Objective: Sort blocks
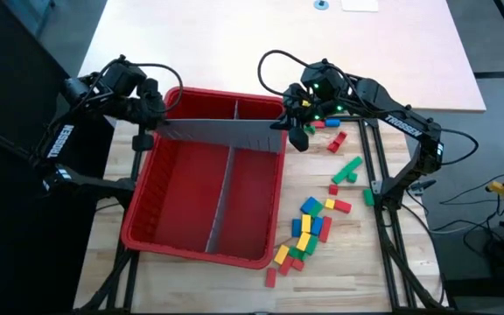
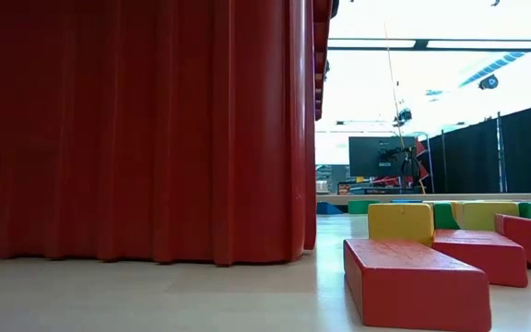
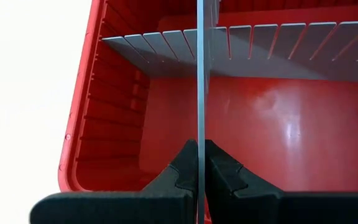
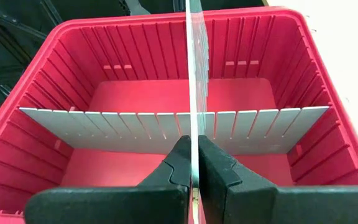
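Sorting proper has not begun, by the look of it: the red bin (image 1: 201, 234) holds no blocks in any compartment that shows

The blocks (image 1: 309, 229) all lie on the table (image 1: 147, 35), outside the bin, most on its right-arm side. One loose cluster sits near the bin's front corner, a few more near the middle of that side, and a handful by the right gripper. Colours are mixed throughout: red, green, blue, yellow

Work in hand is the bin's partitioning. A long grey divider (image 1: 221, 203) stands in the bin. A cross divider (image 1: 221, 133) spans it near the far end, tilted and riding at rim height, so I judge it not yet seated

Left gripper (image 3: 199, 163) is clenched on one end of the cross divider at the bin's left rim; right gripper (image 4: 191, 157) is clenched on the other end at the right rim. Both wrist views show the panel edge-on between the pads

Left to do: seat the panel, release, then pick and sort every block
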Tool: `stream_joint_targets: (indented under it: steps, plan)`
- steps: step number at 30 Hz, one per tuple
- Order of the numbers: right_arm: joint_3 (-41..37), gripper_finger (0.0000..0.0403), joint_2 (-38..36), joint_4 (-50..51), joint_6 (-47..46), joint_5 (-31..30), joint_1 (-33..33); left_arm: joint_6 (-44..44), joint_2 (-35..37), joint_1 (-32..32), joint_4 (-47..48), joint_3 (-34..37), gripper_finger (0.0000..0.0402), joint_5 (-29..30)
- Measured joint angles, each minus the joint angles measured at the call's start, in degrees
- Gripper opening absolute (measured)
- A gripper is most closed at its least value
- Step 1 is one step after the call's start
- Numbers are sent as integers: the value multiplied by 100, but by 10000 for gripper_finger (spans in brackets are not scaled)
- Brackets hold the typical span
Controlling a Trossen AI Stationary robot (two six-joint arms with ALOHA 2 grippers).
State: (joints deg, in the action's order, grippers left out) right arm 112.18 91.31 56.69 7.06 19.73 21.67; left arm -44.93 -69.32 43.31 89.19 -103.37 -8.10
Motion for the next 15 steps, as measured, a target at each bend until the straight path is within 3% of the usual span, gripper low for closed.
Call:
stream_joint_targets:
  steps: [15]
  plan:
    - [-35, 0, 48, -25, -50, 28, -2, 0, -68, 2, 50, 0, 0, 11]
